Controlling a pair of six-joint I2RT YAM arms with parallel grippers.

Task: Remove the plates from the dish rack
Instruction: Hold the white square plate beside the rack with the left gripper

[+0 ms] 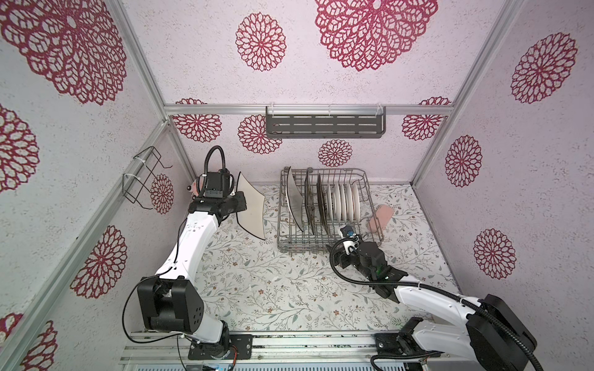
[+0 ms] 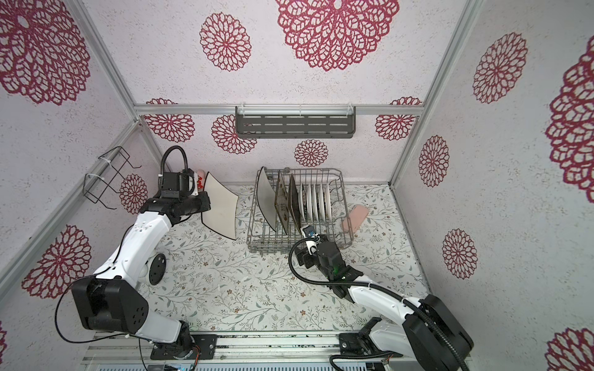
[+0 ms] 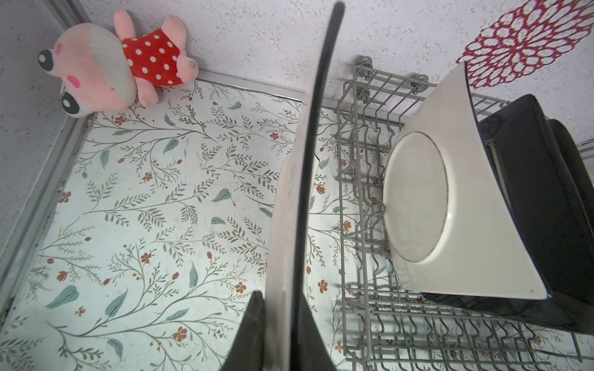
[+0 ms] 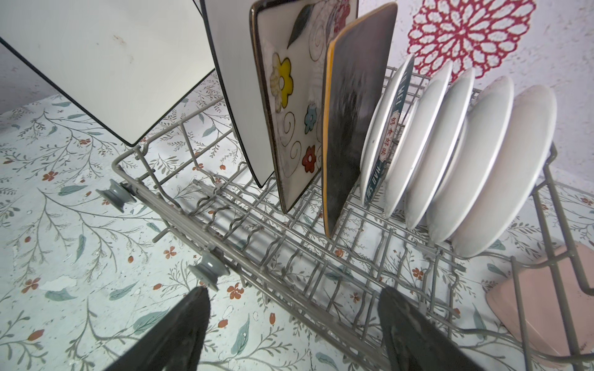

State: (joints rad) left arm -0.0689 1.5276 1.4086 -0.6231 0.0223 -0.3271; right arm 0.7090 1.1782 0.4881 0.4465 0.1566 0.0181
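In both top views the left fingers (image 1: 238, 203) are clenched on the edge of 1 large white square plate with a dark rim. This held plate (image 1: 252, 205) stands upright on edge to the left of the dish rack (image 1: 291, 239), apart from it and over the floral table (image 1: 257, 289). The rack carries, from left to right, 1 white square plate (image 1: 294, 202), 2 dark square plates (image 1: 323, 205) and a row of small round plates (image 1: 344, 200), all upright between the tines. The right arm (image 1: 427, 298) reaches to the rack's near side, and a pink block (image 1: 381, 218) lies just beside the rack's right side. In the left wrist view the held plate (image 3: 289, 225) shows edge-on, pinched between both fingers, with a pink plush toy (image 3: 96, 70) in the table's corner and the racked white square plate (image 3: 450, 208) off to one side. In the right wrist view the right fingers (image 4: 180, 334) are spread wide and released, grasping nothing, poised at the rack's near rim. 1 of the dark square plates shows a flowered face there.
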